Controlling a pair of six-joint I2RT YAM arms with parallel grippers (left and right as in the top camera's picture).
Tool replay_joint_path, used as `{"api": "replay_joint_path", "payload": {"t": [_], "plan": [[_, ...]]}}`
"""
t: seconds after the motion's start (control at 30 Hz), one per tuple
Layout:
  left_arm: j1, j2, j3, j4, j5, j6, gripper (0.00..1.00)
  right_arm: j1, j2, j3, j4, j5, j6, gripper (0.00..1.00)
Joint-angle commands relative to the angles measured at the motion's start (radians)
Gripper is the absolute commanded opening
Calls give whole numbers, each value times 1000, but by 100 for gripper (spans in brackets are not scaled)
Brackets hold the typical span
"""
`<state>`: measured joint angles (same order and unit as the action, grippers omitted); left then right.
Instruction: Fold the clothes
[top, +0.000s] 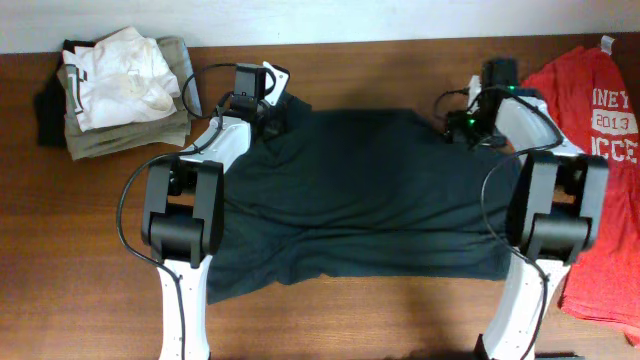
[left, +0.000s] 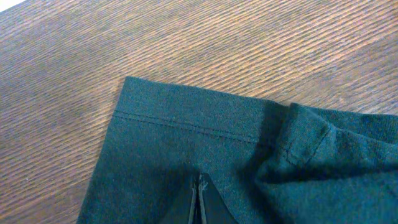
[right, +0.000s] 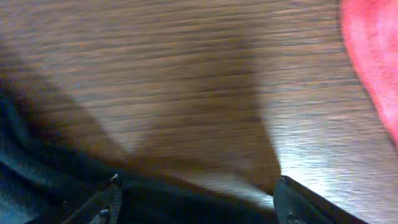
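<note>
- Dark green T-shirt (top: 360, 200): spread mid-desk (top: 350, 320) between both arms, rumpled and creased. No tidy fold visible anywhere.
- Left end effector (left: 199, 202): fingers pressed together over a hemmed far-left corner. Cannot tell whether it pinches cloth.
- Right end effector (right: 196, 193): jaws wide apart at the shirt's far-right corner, dark fabric just below them.
- Judgement: early stage, with nearly all the folding left to do.
</note>
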<state>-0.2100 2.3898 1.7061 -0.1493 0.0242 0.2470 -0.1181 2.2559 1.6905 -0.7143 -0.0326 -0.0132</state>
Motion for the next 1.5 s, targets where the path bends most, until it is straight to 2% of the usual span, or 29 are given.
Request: {"api": "replay_joint_path", "payload": {"t": [0.0, 0.1, 0.27, 0.33, 0.4, 0.63, 0.7, 0.77, 0.8, 0.83, 0.87, 0.9, 0.93, 1.1, 1.17, 1.27, 1.3, 1.33, 1.37, 1.47], "plan": [[15, 40, -34, -44, -32, 9, 4, 61, 44, -3, -37, -7, -13, 82], [15, 40, -34, -47, -32, 9, 4, 79, 4, 1, -50, 72, 45, 88], [15, 40, -34, -47, -32, 9, 4, 79, -92, 4, -60, 71, 100, 90], [15, 40, -34, -50, -32, 8, 4, 85, -120, 4, -79, -12, 96, 90], [15, 40, -34, -50, -32, 8, 4, 102, -115, 1, -110, -42, 35, 92], [15, 40, -34, -55, -32, 9, 4, 100, -36, -2, -29, -35, 28, 90], [15, 40, -34, -54, -32, 9, 4, 100, -8, -2, -13, -36, 28, 81], [15, 40, -34, -54, -32, 9, 4, 100, 3, -2, -2, -35, 29, 63], [15, 40, -34, -54, -32, 9, 4, 100, 6, -2, 11, -35, 29, 50], [15, 40, -34, -54, -32, 9, 11, 100, 6, -2, 24, -34, 37, 37], [15, 40, -34, -53, -32, 9, 11, 99, 6, -2, 37, -17, 68, 22], [15, 37, -31, -47, -32, 9, 0, 97, 6, 4, 43, -3, 79, 10], [15, 24, -27, -51, -32, 8, 0, 97, 6, 18, 28, 19, 82, 4], [15, -233, -27, -220, -32, 8, 1, 97, -50, 199, -183, 75, 181, 4], [15, -328, -28, -308, -47, -52, 1, 97, -81, 254, -327, 68, 202, 4], [15, -409, -28, -428, -37, -97, 1, 98, -121, 262, -418, 67, 213, 4], [15, -407, -28, -432, 28, -96, 46, 97, -123, 262, -428, 67, 213, 4], [19, -371, -29, -419, 113, -73, 75, 98, -122, 261, -430, 67, 214, 4], [23, -301, -29, -365, 126, -70, 87, 98, -122, 261, -430, 63, 213, 4], [24, -164, -29, -230, 108, -69, 87, 98, -122, 261, -430, 64, 213, 4]]}}
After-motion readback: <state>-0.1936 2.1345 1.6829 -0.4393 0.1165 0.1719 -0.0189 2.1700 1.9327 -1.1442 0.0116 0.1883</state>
